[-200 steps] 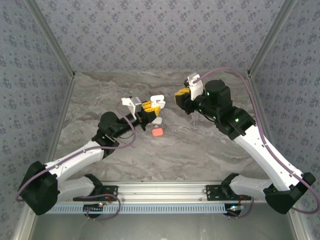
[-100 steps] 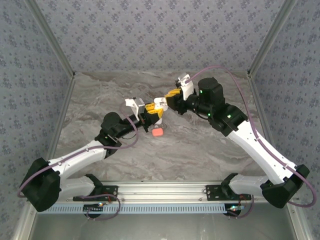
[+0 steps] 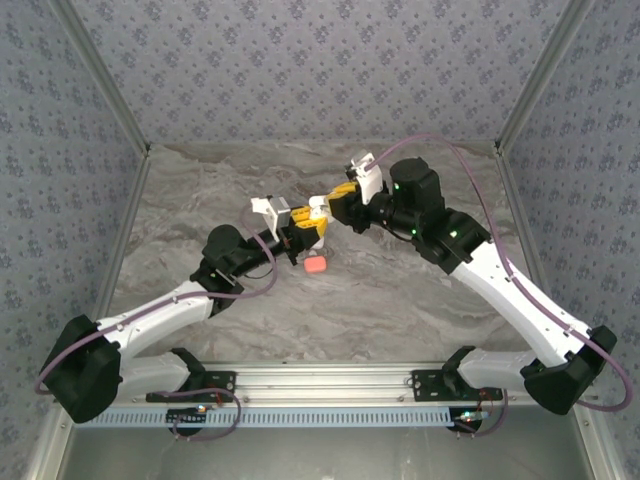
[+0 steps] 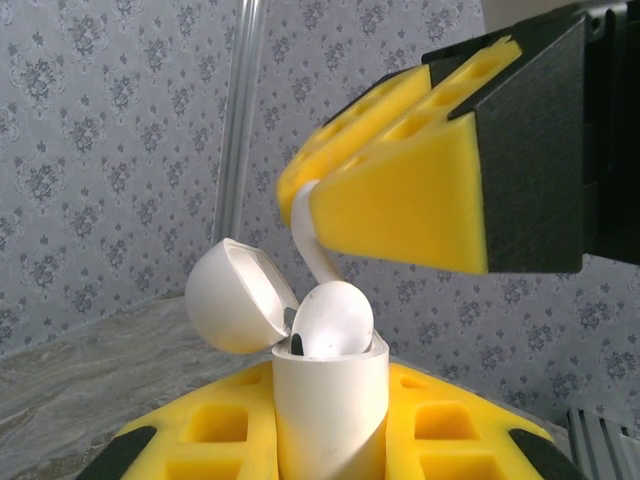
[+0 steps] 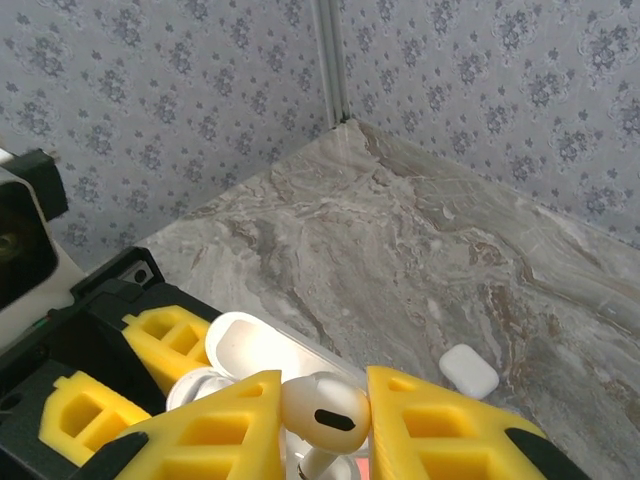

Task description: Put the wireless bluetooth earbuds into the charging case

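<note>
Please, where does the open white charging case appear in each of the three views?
Top external: charging case just above picture centre.
Left wrist: bottom centre, upright, lid open leftward.
Right wrist: lower left of centre, behind the yellow pads.
Shared landmark: the yellow-padded right claw, pinching an earbud just above the case.

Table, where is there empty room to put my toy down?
The widest bare marble table lies between the left arm and right arm, past the front rail. The back-left corner is bare. It is crowded in the middle: the left fingers grip an open white case, the right fingers pinch an earbud at its mouth, an orange-red case beside.
</note>
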### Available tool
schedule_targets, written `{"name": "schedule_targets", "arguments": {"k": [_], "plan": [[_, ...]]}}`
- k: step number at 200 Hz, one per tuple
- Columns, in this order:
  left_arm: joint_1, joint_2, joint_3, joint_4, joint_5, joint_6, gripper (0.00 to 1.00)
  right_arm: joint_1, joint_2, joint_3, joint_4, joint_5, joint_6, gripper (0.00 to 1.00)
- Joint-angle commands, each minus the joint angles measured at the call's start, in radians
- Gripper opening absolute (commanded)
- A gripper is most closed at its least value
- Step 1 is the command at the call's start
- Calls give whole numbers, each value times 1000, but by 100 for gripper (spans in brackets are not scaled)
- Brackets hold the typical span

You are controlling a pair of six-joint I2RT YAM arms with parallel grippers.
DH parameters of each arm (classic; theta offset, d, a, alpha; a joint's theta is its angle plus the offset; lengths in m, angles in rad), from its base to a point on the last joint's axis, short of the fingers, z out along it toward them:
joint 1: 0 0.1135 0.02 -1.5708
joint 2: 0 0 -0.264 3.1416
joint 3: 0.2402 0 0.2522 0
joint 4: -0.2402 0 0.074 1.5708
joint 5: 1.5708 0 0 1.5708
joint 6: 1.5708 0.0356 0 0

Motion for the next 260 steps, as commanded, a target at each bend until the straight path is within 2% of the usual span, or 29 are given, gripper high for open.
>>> {"name": "schedule_targets", "arguments": {"k": [1,41,120,151,210,237,260], "plan": [[-9,-1,39,63,1,-6,0,10,6,-15,-15,22,5,25],[-10,1,40,64,-1,-7,0,17,4,-23,-36,54,0,25],[-12,9,40,73,-27,8,0,30,0,-21,-75,25,64,28],[-12,17,40,76,-28,7,0,31,2,-23,-75,7,93,33],[-12,28,39,93,-28,0,0,16,0,21,-80,-44,131,52],[-12,27,37,104,-27,-4,0,-12,-5,50,-103,-41,140,59],[-12,28,36,108,-25,-6,0,-50,-16,56,-85,-95,171,63]]}}
